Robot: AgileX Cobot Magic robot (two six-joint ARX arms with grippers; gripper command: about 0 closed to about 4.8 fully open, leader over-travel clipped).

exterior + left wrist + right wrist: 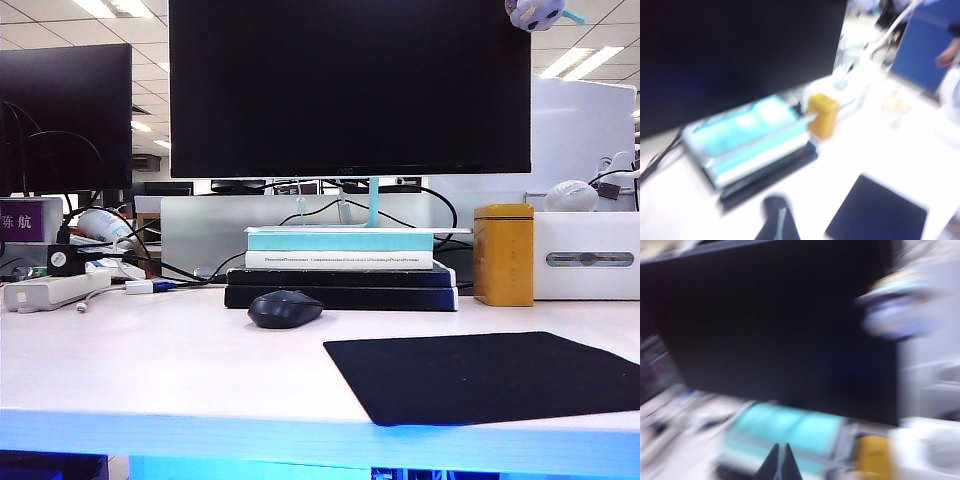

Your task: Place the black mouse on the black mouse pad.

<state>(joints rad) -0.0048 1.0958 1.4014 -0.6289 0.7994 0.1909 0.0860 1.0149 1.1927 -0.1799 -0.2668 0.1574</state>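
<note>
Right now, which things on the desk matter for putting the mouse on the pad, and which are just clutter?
Job:
mouse, on the bare desk in front of the books
pad, empty, at the front right
left gripper, shut
right gripper, shut

Clutter:
monitor
books
yellow tin
white box
power strip

Monitor (350, 85) over stacked books (340, 268) (yellow tin (503, 254) beside).

Table (150, 380); black mouse (285, 308); black mouse pad (490, 375)
</note>
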